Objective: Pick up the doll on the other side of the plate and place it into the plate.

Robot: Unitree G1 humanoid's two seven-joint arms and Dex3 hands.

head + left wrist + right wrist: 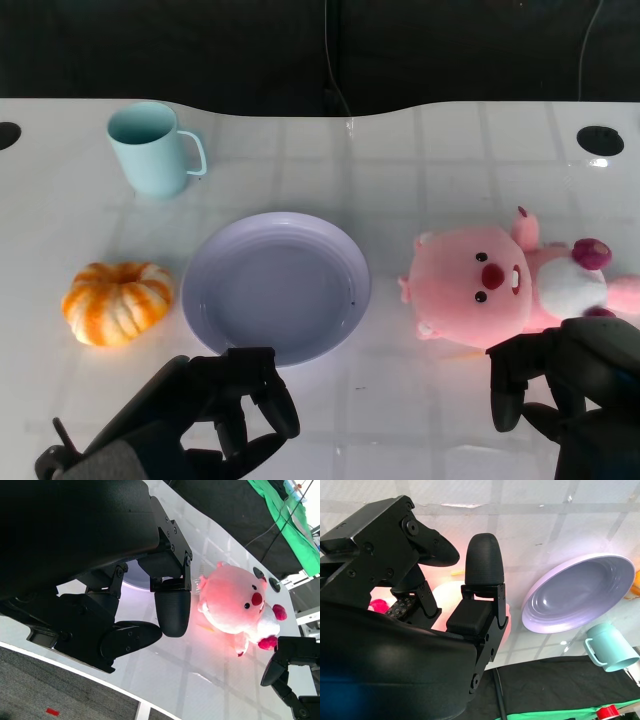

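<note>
The pink doll (500, 285) lay on the white table (420, 160) to the right of the lilac plate (276, 287), apart from its rim; the right hand (570, 385) hovered just at the doll's near side, fingers apart and gripping nothing, though whether a fingertip brushed the plush could not be told; the left hand (225, 405) sat near the plate's front edge, fingers loosely curled around nothing. The left wrist view showed the doll's face side-on (240, 600) with the right hand's fingers (285, 665) close below its feet; the right wrist view caught the plate (580, 595) and the cup (612, 650). The doll lay on its back, head toward the plate, long axis running left to right; a cup (150, 150) and small pumpkin (117, 302) stood left of the plate.
</note>
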